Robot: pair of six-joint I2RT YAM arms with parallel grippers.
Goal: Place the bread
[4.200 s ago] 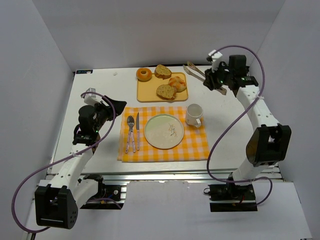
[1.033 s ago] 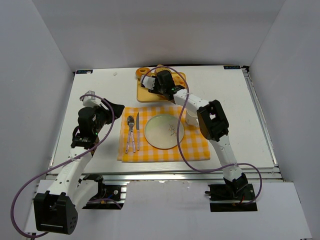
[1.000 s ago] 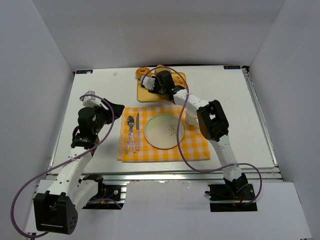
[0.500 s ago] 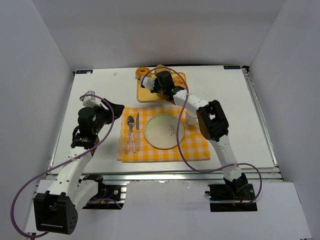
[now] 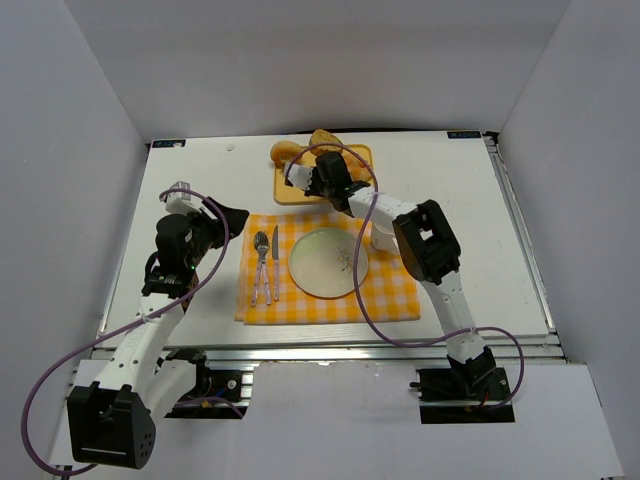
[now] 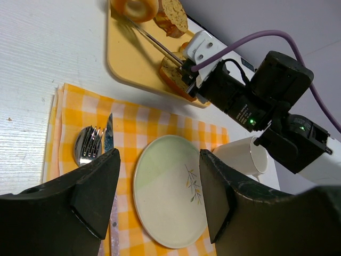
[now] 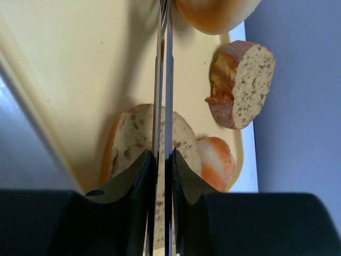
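White table (image 5: 470,200) and pale walls frame the scene. At the left, the left gripper (image 5: 235,213) hangs over bare tabletop with its jaws spread wide and nothing between them. Just to its right a yellow checked cloth (image 5: 390,290) carries a fork (image 5: 260,262) and a knife (image 5: 273,258) side by side, then a pale plate (image 5: 325,265). Behind the cloth lies a yellow tray (image 6: 133,58), and the bread (image 5: 284,152) sits at its far left corner. The right gripper (image 7: 161,165) is clamped on metal tongs (image 7: 162,80) that stretch across the tray to the bread. Whether the nearly closed blades pinch it cannot be told. One bread slice (image 7: 133,141) lies under the tongs, with another slice (image 7: 242,82) and a roll (image 7: 216,160) beside it. A white mug (image 6: 242,157) stands on the cloth below the right arm.
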